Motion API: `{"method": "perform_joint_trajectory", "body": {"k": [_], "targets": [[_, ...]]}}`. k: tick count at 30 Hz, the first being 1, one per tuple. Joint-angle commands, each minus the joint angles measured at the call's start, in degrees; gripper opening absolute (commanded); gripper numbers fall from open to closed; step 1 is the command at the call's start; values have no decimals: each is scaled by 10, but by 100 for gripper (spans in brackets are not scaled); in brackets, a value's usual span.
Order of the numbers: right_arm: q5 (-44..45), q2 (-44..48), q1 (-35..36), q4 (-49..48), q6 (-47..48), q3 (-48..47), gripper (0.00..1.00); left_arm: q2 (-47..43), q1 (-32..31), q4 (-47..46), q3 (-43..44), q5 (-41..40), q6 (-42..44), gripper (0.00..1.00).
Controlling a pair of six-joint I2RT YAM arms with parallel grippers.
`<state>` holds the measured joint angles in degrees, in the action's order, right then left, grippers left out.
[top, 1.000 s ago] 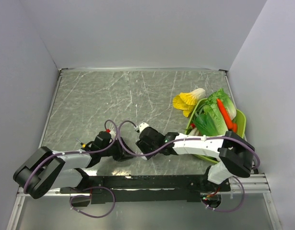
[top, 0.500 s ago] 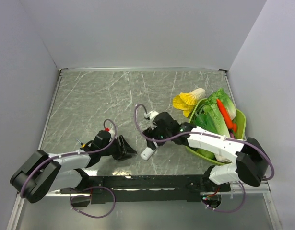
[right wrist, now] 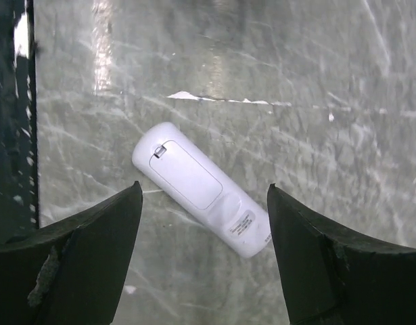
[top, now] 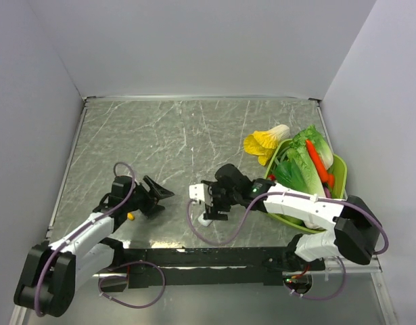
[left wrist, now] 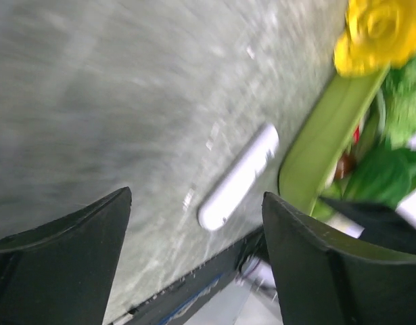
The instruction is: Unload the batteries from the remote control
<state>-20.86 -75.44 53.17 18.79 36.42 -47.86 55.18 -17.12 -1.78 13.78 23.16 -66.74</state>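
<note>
The white remote control [right wrist: 201, 198] lies flat on the marble tabletop, back side up, with its battery cover closed. The batteries are hidden. My right gripper [right wrist: 204, 188] hovers over the remote, open, its two dark fingers standing either side without touching it. From above, the right gripper [top: 211, 204] covers most of the remote control [top: 206, 219]. My left gripper [top: 160, 198] is off to the left, open and holding nothing. In the blurred left wrist view the remote control [left wrist: 238, 177] lies well beyond the open left gripper [left wrist: 195, 196].
A green basket [top: 339, 169] of toy vegetables stands at the right, with a yellow-white cabbage [top: 265, 142] just outside it. A small yellow object [top: 130, 216] lies beside the left arm. The black base rail [top: 214, 256] runs along the near edge.
Both grippers were together at the remote; it now lies on the table. The left arm has pulled away to the left with its jaws opened wide. The right gripper rose, then returned over the remote.
</note>
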Motion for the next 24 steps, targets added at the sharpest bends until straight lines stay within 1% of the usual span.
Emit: {"method": "perform_joint_trajectory", "body": {"k": [1,2,4,11,12,17,20,24], "targets": [[3,-30,20,-60,135,35,81,-14,59,52,16,33,10,84],[7,-40,22,-76,140,41,81,-14,65,31,13,44,13,84],[13,-67,26,-84,160,44,80,-10,75,22,12,73,17,83],[35,-115,33,-78,193,25,79,35,96,22,22,93,58,83],[35,-121,33,-71,197,22,79,41,99,5,18,97,60,83],[42,-169,39,-41,219,-3,77,74,104,-24,9,126,64,82],[34,-186,40,-42,220,-11,73,80,104,-24,12,129,67,82],[25,-224,42,-4,216,-47,58,75,104,-19,14,121,72,81]]}}
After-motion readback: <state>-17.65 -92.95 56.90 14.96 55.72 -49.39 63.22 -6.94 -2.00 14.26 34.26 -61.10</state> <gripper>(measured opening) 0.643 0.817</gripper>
